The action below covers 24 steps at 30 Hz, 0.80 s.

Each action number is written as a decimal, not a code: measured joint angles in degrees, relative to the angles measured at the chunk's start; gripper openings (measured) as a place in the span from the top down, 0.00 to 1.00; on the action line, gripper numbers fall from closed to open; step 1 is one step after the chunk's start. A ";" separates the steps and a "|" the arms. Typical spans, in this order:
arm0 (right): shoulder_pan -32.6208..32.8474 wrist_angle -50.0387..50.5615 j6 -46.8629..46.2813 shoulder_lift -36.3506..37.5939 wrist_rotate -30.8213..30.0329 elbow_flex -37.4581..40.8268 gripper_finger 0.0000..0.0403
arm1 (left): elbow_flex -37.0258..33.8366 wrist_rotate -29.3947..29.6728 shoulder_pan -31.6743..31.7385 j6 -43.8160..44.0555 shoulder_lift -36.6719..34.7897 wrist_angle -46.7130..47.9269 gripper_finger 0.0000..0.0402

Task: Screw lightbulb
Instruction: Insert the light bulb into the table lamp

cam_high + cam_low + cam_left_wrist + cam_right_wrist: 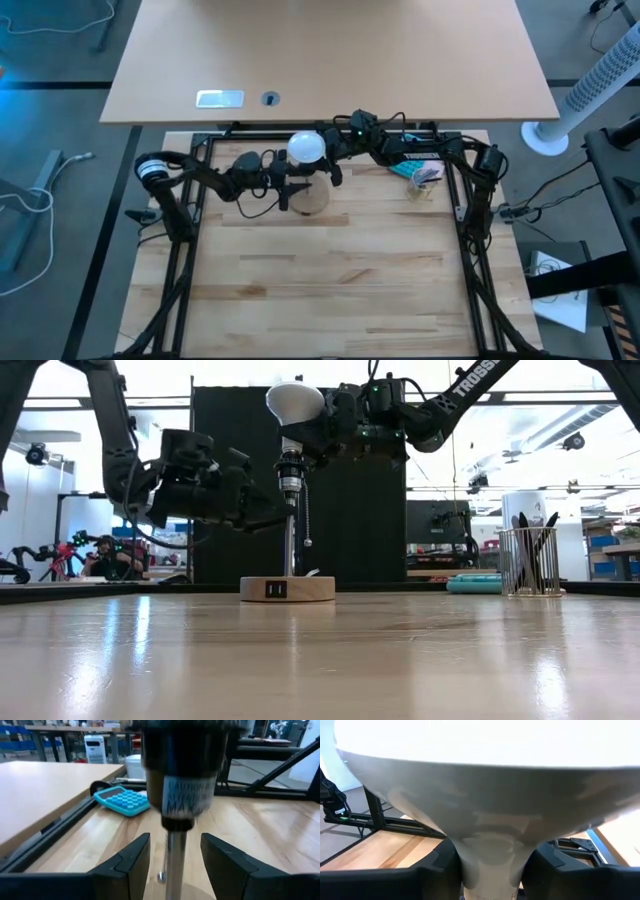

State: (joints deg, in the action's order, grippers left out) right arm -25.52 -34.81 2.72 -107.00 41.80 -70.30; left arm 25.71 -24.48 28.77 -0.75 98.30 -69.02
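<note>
in the left wrist view the black socket (186, 772) fills the upper centre, its label reading "caution" above a line ending "max", with the left gripper (175, 857) jaws standing either side of the thin metal stem (176, 865), and whether they touch it cannot be told. the low view shows "tros" on the right arm at upper right. the right wrist view shows the right gripper (492, 860) jaws pressed against the lightbulb (294, 402) neck, the bulb sitting atop the socket, upper centre.
</note>
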 joint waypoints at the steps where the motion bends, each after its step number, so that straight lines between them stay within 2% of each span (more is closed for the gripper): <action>1: 0.00 0.00 0.02 0.00 0.02 0.00 0.64 | -0.04 0.44 0.00 0.00 -0.27 -0.01 0.59; 6: 0.00 -0.09 -0.61 -0.02 -0.61 0.00 0.66 | 0.76 1.20 0.01 -0.07 -0.09 1.61 0.68; 12: 0.00 0.20 -1.35 -0.02 -1.60 -0.02 0.64 | 0.94 0.93 -0.06 0.29 -0.15 2.63 0.93; 24: -0.11 1.12 -2.71 -0.02 -2.24 -0.04 0.64 | 1.07 3.92 -0.14 1.88 -0.63 3.22 0.92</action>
State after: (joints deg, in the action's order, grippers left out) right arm -25.63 -33.68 0.01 -107.02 39.56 -70.35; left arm 26.79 -20.56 28.62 1.13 97.67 -65.80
